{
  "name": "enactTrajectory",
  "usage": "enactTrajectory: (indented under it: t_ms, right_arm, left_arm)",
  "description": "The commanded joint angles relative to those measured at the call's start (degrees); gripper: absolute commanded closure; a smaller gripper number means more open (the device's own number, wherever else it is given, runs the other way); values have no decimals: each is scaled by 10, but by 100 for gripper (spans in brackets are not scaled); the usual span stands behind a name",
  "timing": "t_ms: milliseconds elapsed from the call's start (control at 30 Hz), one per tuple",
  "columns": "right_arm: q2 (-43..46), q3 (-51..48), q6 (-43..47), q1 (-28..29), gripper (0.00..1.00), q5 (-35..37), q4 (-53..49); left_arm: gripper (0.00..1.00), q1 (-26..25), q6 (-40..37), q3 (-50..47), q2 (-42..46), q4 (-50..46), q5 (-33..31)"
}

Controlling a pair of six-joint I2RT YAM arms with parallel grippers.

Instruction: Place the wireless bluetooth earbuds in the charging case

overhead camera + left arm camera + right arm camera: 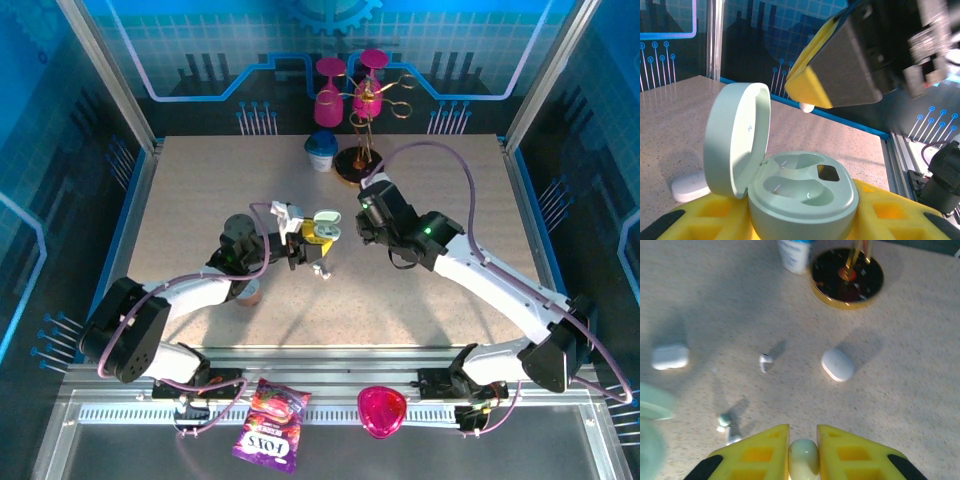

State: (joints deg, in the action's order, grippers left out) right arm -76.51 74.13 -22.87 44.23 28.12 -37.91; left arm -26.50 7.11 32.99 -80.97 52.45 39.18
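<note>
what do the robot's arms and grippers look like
Both the left arm and right arm have white links, black joints and a looping lilac cable. The left gripper and right gripper have yellow jaws with square recesses and black corners.

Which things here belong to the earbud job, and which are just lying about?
Job: open case in the left fingers; earbud in the right fingers; loose white earbud; probably the closed white case.
Lying about: glass rack; cup; sweets packet; pink heart.
</note>
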Motion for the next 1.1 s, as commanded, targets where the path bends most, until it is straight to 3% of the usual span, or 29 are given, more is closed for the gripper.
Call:
enactTrajectory:
  t_ms: [0, 300, 1067]
  right_arm:
    - [-13, 42, 22, 35, 82, 9, -11]
    - [-57, 89, 35, 86, 82, 3, 7]
    - [-77, 58, 37, 76, 83, 18, 7]
  left_arm:
    - [59, -6, -13, 22, -7, -6, -14]
    - [59, -7, -25, 28, 0, -28, -20]
    - [59, -7, -5, 37, 22, -35, -20]
